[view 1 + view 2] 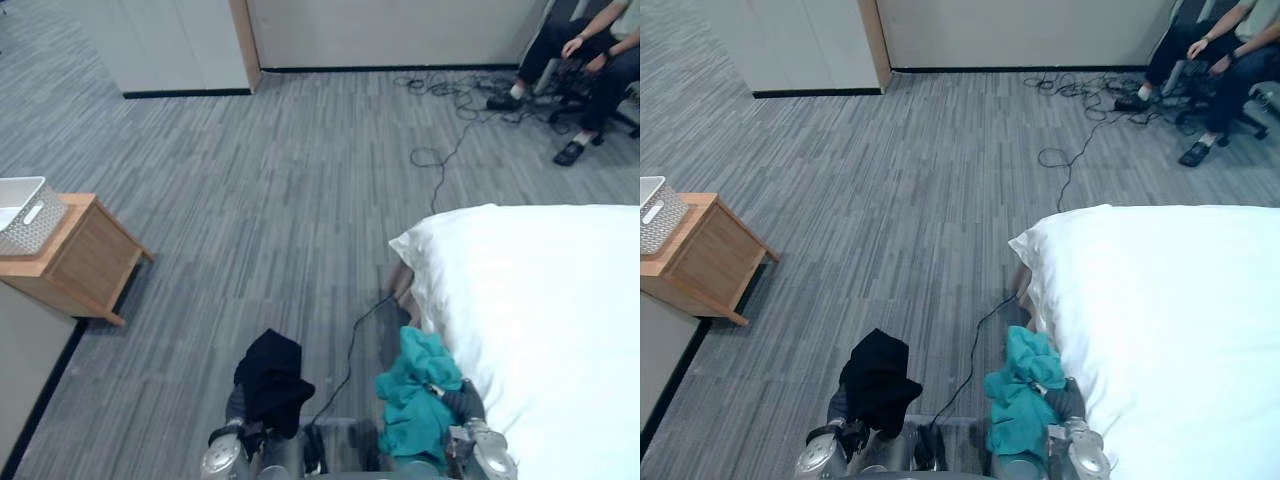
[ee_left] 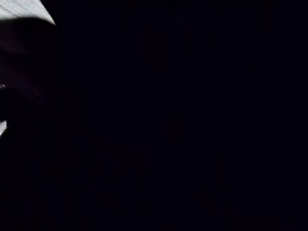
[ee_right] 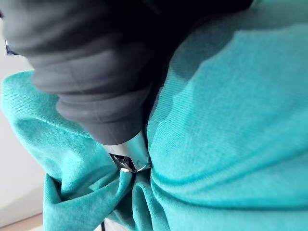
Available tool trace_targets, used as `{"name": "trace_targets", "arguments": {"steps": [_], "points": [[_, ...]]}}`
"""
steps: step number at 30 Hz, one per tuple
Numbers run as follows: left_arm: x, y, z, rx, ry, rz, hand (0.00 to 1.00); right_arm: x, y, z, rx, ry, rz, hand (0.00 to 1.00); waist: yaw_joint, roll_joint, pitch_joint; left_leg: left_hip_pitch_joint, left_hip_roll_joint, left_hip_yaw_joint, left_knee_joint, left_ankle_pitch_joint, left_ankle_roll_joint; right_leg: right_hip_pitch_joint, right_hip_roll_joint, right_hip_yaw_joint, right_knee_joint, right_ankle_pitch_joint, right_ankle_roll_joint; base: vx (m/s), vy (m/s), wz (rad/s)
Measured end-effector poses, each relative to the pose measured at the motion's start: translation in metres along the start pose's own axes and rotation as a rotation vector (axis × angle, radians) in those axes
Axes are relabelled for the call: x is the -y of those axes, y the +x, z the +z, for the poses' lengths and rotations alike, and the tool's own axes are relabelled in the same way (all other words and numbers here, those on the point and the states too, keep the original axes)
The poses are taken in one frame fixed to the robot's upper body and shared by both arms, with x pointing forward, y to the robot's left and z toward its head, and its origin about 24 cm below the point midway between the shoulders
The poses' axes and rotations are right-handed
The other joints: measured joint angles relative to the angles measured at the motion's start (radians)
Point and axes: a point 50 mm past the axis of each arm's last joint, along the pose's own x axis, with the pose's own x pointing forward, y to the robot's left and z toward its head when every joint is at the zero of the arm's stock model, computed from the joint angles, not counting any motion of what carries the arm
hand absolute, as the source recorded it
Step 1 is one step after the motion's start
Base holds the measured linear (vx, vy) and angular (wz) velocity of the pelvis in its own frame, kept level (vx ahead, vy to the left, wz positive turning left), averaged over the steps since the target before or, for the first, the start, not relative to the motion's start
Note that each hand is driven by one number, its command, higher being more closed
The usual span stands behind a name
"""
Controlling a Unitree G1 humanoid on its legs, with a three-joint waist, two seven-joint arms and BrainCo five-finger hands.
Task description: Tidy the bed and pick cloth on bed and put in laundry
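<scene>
Left eye view has both cloths held clear of the bed (image 1: 540, 300), off its left edge. The teal cloth (image 1: 415, 395) is bunched in the right robot hand (image 1: 462, 402), just beside the mattress; the right wrist view shows its fingers (image 3: 129, 156) pinching a fold. The black cloth (image 1: 270, 380) drapes over the left robot hand (image 1: 236, 408), farther from the bed, and its grip cannot be told. The laundry basket (image 1: 40, 225) sits on a wooden desk (image 1: 85, 260) well apart from the bed, leftward across the floor, so the left robot hand is nearer it. The part of its inside that is visible looks bare.
</scene>
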Motion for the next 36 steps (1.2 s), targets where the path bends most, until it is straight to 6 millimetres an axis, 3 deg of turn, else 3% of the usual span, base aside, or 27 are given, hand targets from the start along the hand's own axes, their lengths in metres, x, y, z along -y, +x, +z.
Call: {"name": "trace_targets", "arguments": {"steps": [3, 4, 6, 7, 8, 9, 10, 12, 14, 15, 17, 18, 19, 20, 21, 22, 23, 24, 25, 26, 27, 28, 30, 31, 32, 34, 36], "points": [[0.000, -0.002, -0.001, 0.006, -0.004, 0.004, 1.00, 0.004, 0.000, 0.003, 0.003, -0.058, 0.014, 1.00, 0.019, 0.020, 0.011, -0.027, 0.031, 0.011, -0.168, 0.100, -0.004, 0.060, 0.000, -0.001, -0.018, -0.043, 0.022, 0.30, 0.097, -0.05], [-0.001, -0.002, -0.002, 0.006, -0.004, 0.005, 1.00, 0.006, 0.000, 0.007, 0.011, -0.073, 0.020, 1.00, 0.025, 0.023, 0.010, -0.035, 0.046, 0.022, -0.165, 0.097, 0.000, 0.082, 0.000, 0.000, -0.016, -0.072, 0.027, 0.39, 0.147, -0.17], [-0.001, -0.001, 0.002, 0.016, -0.001, 0.002, 1.00, 0.000, 0.002, 0.016, 0.046, -0.074, 0.056, 1.00, 0.041, 0.008, 0.003, -0.061, 0.062, 0.035, -0.074, 0.101, 0.049, 0.092, -0.018, 0.015, 0.012, -0.129, 0.045, 0.50, 0.185, -0.26], [-0.004, -0.002, 0.004, 0.019, 0.007, 0.003, 1.00, -0.007, 0.003, 0.017, 0.050, -0.063, 0.075, 1.00, 0.067, -0.028, -0.030, -0.082, 0.036, 0.065, -0.006, 0.081, 0.093, 0.092, -0.063, 0.023, 0.055, -0.180, 0.082, 0.71, 0.186, -0.38], [-0.008, -0.003, 0.003, 0.013, 0.017, 0.009, 1.00, -0.014, 0.003, 0.015, 0.044, -0.050, 0.100, 1.00, 0.075, -0.088, -0.049, -0.083, -0.023, 0.078, -0.001, 0.070, 0.135, 0.011, -0.126, 0.019, 0.263, -0.192, 0.176, 0.64, 0.118, -0.20], [-0.009, -0.001, 0.005, 0.008, 0.021, 0.009, 1.00, -0.017, 0.005, 0.017, 0.052, -0.050, 0.113, 1.00, 0.066, -0.109, -0.051, -0.078, -0.052, 0.077, -0.001, 0.061, 0.152, -0.039, -0.155, 0.011, 0.379, -0.170, 0.217, 0.68, 0.075, 0.38], [-0.006, 0.001, 0.007, 0.008, 0.024, 0.001, 1.00, -0.021, 0.009, 0.022, 0.064, -0.058, 0.129, 1.00, 0.043, -0.119, -0.050, -0.044, -0.098, 0.061, -0.018, 0.034, 0.192, -0.137, -0.199, 0.015, 0.605, -0.065, 0.269, 0.69, 0.059, 0.52], [0.000, 0.002, 0.006, 0.006, 0.026, -0.010, 1.00, -0.024, 0.010, 0.020, 0.053, -0.074, 0.147, 1.00, 0.047, -0.107, -0.025, 0.070, -0.113, 0.056, -0.052, 0.008, 0.217, -0.191, -0.214, 0.001, 0.746, -0.077, 0.239, 0.67, 0.029, 0.18], [0.004, 0.002, 0.006, 0.008, 0.029, 0.005, 1.00, -0.027, 0.009, 0.021, 0.058, -0.078, 0.169, 1.00, 0.047, -0.055, 0.004, 0.249, -0.109, -0.009, -0.160, -0.011, 0.219, -0.247, -0.185, -0.103, 0.661, -0.118, 0.167, 0.59, -0.018, 0.24], [0.005, 0.004, 0.010, 0.020, 0.031, 0.005, 1.00, -0.028, 0.009, 0.024, 0.070, -0.079, 0.175, 1.00, 0.046, -0.040, 0.007, 0.279, -0.102, -0.033, -0.187, -0.012, 0.217, -0.279, -0.169, -0.132, 0.586, -0.123, 0.156, 0.54, -0.067, 0.92], [0.007, 0.010, 0.019, 0.044, 0.047, -0.001, 1.00, -0.029, 0.006, 0.030, 0.100, -0.076, 0.177, 1.00, 0.017, -0.019, 0.015, 0.311, -0.079, -0.115, -0.200, -0.030, 0.201, -0.351, -0.139, -0.152, 0.254, -0.048, 0.151, 0.51, -0.155, 1.28], [0.003, 0.013, 0.023, 0.053, 0.062, 0.002, 1.00, -0.029, 0.004, 0.030, 0.097, -0.072, 0.179, 1.00, 0.000, -0.032, 0.023, 0.339, -0.076, -0.169, -0.188, -0.058, 0.184, -0.384, -0.150, -0.108, 0.027, 0.067, 0.191, 0.53, -0.244, 1.44], [-0.004, 0.014, 0.024, 0.050, 0.079, 0.017, 1.00, -0.031, 0.002, 0.028, 0.091, -0.064, 0.182, 1.00, -0.003, -0.055, 0.038, 0.389, -0.073, -0.209, -0.165, -0.103, 0.147, -0.400, -0.167, -0.043, -0.073, 0.144, 0.247, 0.53, -0.281, 1.34], [-0.006, 0.013, 0.025, 0.051, 0.082, 0.022, 1.00, -0.032, 0.001, 0.027, 0.088, -0.059, 0.184, 1.00, -0.002, -0.065, 0.045, 0.412, -0.070, -0.224, -0.158, -0.126, 0.126, -0.395, -0.173, -0.017, -0.097, 0.165, 0.254, 0.55, -0.432, 1.27], [-0.017, 0.006, 0.017, 0.028, 0.095, 0.045, 1.00, -0.034, -0.002, 0.022, 0.074, -0.057, 0.196, 1.00, -0.003, -0.070, 0.042, 0.469, -0.037, -0.263, -0.127, -0.210, 0.103, -0.377, -0.176, 0.022, -0.097, 0.195, 0.244, 0.71, -0.623, 1.04], [-0.024, -0.001, 0.008, -0.002, 0.085, 0.078, 1.00, -0.033, -0.004, 0.020, 0.062, -0.071, 0.212, 1.00, 0.004, -0.064, 0.023, 0.524, 0.011, -0.293, -0.117, -0.276, 0.101, -0.389, -0.156, 0.027, 0.002, 0.261, 0.224, 0.74, -0.669, 1.00], [-0.027, -0.005, 0.002, -0.021, 0.073, 0.093, 1.00, -0.030, -0.003, 0.021, 0.058, -0.083, 0.214, 1.00, 0.005, -0.043, 0.005, 0.539, 0.044, -0.304, -0.120, -0.290, 0.101, -0.406, -0.132, 0.006, 0.075, 0.261, 0.223, 0.68, -0.572, 0.80], [-0.033, -0.013, -0.007, -0.048, 0.063, 0.117, 1.00, -0.030, -0.002, 0.024, 0.062, -0.095, 0.218, 1.00, 0.009, -0.038, -0.020, 0.516, 0.059, -0.323, -0.028, -0.278, 0.098, -0.424, -0.125, -0.018, 0.169, 0.261, 0.205, 0.63, -0.588, 0.84], [-0.028, -0.014, -0.011, -0.056, 0.023, 0.121, 1.00, -0.026, 0.003, 0.033, 0.076, -0.123, 0.222, 1.00, 0.011, -0.022, -0.017, 0.401, 0.095, -0.325, 0.232, -0.197, 0.129, -0.423, -0.107, -0.046, 0.253, 0.222, 0.120, 0.73, -0.648, 0.71], [-0.019, -0.017, -0.020, -0.080, -0.023, 0.122, 1.00, -0.020, 0.009, 0.043, 0.091, -0.164, 0.223, 1.00, 0.027, 0.041, -0.008, 0.308, 0.150, -0.330, 0.419, -0.037, 0.136, -0.374, -0.068, -0.074, 0.239, 0.182, 0.091, 0.56, -0.514, 0.34], [-0.015, -0.018, -0.024, -0.090, -0.036, 0.120, 1.00, -0.021, 0.012, 0.047, 0.099, -0.172, 0.234, 1.00, 0.040, 0.056, -0.001, 0.267, 0.159, -0.345, 0.491, 0.046, 0.127, -0.341, -0.053, -0.082, 0.217, 0.169, 0.076, 0.55, -0.393, 0.18], [-0.009, -0.020, -0.028, -0.099, -0.056, 0.115, 1.00, -0.021, 0.016, 0.053, 0.107, -0.176, 0.237, 1.00, 0.053, 0.061, 0.009, 0.189, 0.116, -0.358, 0.581, 0.030, 0.097, -0.257, -0.052, -0.109, 0.172, 0.143, 0.041, 0.53, -0.375, 0.42], [-0.008, -0.021, -0.028, -0.093, -0.061, 0.114, 1.00, -0.023, 0.016, 0.053, 0.106, -0.170, 0.253, 1.00, 0.054, 0.052, 0.016, 0.142, 0.036, -0.313, 0.547, -0.051, 0.062, -0.140, -0.065, -0.146, 0.100, 0.131, 0.032, 0.51, -0.374, 0.60], [-0.009, -0.020, -0.022, -0.066, -0.060, 0.113, 1.00, -0.029, 0.016, 0.054, 0.115, -0.155, 0.275, 1.00, 0.062, 0.033, 0.029, 0.109, -0.028, -0.209, 0.408, -0.075, 0.054, -0.027, -0.075, -0.183, 0.021, 0.118, 0.019, 0.38, -0.276, 0.59], [-0.008, -0.019, -0.019, -0.053, -0.061, 0.109, 1.00, -0.032, 0.015, 0.054, 0.119, -0.152, 0.281, 1.00, 0.063, 0.025, 0.034, 0.099, -0.042, -0.150, 0.338, -0.075, 0.054, 0.009, -0.078, -0.202, -0.007, 0.115, 0.018, 0.46, -0.344, 0.91], [-0.004, -0.015, -0.008, -0.005, -0.080, 0.086, 1.00, -0.035, 0.012, 0.058, 0.137, -0.163, 0.298, 1.00, 0.058, 0.018, 0.040, 0.071, -0.059, 0.137, 0.007, -0.042, 0.030, 0.155, -0.059, -0.311, -0.117, 0.098, 0.049, 0.48, -0.367, 1.10], [-0.002, -0.016, -0.008, -0.002, -0.087, 0.086, 1.00, -0.031, 0.010, 0.056, 0.116, -0.186, 0.293, 1.00, 0.060, 0.025, 0.040, 0.066, -0.055, 0.236, -0.135, -0.013, 0.036, 0.250, -0.027, -0.366, -0.163, 0.067, 0.090, 0.45, -0.272, 0.85]]}}
